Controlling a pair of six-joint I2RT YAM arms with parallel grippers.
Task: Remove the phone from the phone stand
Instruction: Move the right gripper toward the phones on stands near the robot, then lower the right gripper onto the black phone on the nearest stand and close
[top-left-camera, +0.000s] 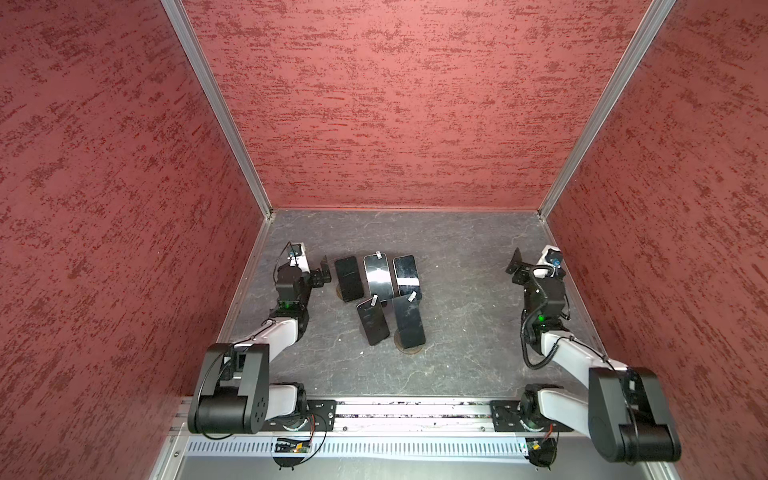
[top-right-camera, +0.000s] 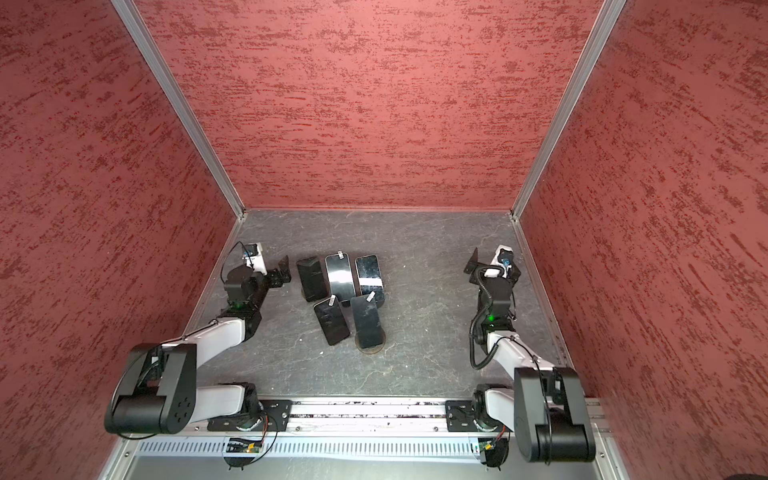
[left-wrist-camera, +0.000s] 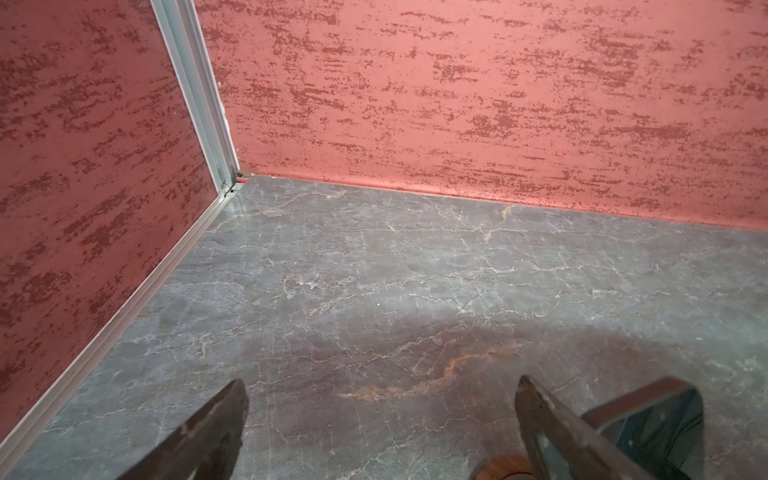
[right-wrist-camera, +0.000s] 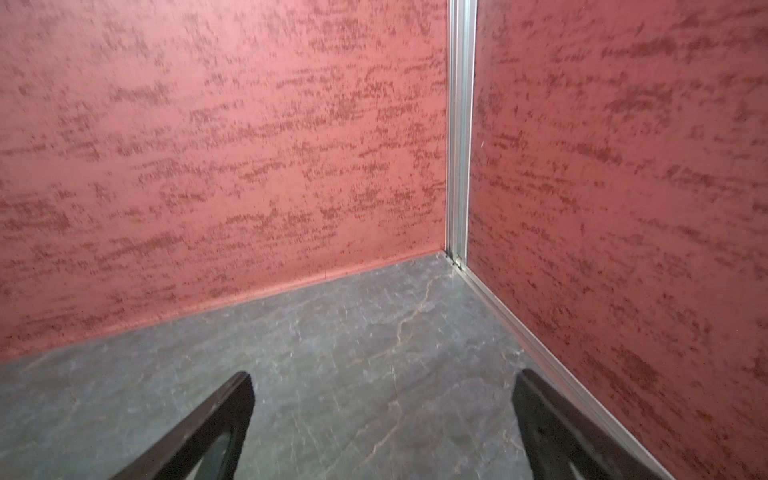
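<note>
Nearest, a dark glossy phone (top-left-camera: 409, 322) leans on a round wooden phone stand (top-left-camera: 409, 350) on the grey marbled counter (top-left-camera: 457, 365). Four more dark phones (top-left-camera: 378, 276) crowd behind, stands mostly hidden. Their white tags (top-left-camera: 411, 296) are too small to read. Left end effector (top-left-camera: 324, 272), jaws spread, sits just beside them; right end effector (top-left-camera: 515, 266), likewise spread, is well apart.

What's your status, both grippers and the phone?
Left gripper open, beside leftmost black rectangular phone. Right gripper open, well clear. Phone on round wooden stand. Four more phones crowd it.
</note>
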